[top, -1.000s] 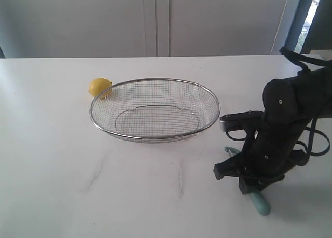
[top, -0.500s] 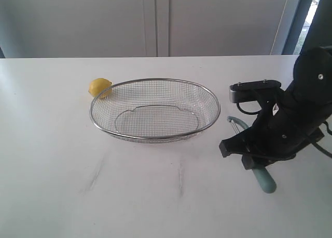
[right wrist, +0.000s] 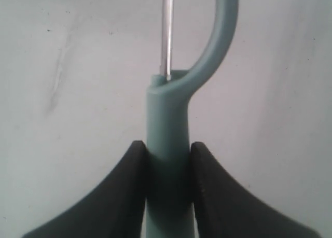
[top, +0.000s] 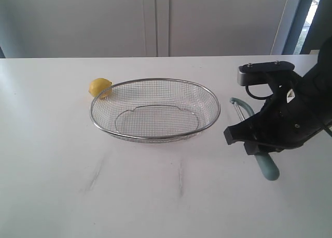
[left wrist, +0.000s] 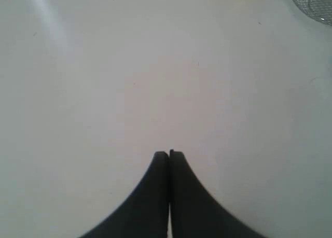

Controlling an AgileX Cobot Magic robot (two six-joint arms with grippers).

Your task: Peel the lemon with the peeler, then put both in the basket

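The yellow lemon (top: 99, 86) rests on the white table just outside the far left rim of the wire basket (top: 155, 138). My right gripper (right wrist: 167, 147) is shut on the pale teal handle of the peeler (right wrist: 167, 116), whose curved head and metal blade point away from the fingers. In the exterior view the peeler (top: 268, 168) hangs above the table to the right of the basket, its handle end sticking out below the right gripper (top: 255, 142). My left gripper (left wrist: 169, 154) is shut on nothing over bare table and is out of the exterior view.
The basket's rim (left wrist: 311, 2) shows at one corner of the left wrist view. Faint grey smudges (top: 93, 177) mark the table in front of the basket. Grey cabinet doors stand behind the table.
The right arm has risen with the peeler, lifting it off the table and carrying it up and slightly right. The lemon and basket have not moved.
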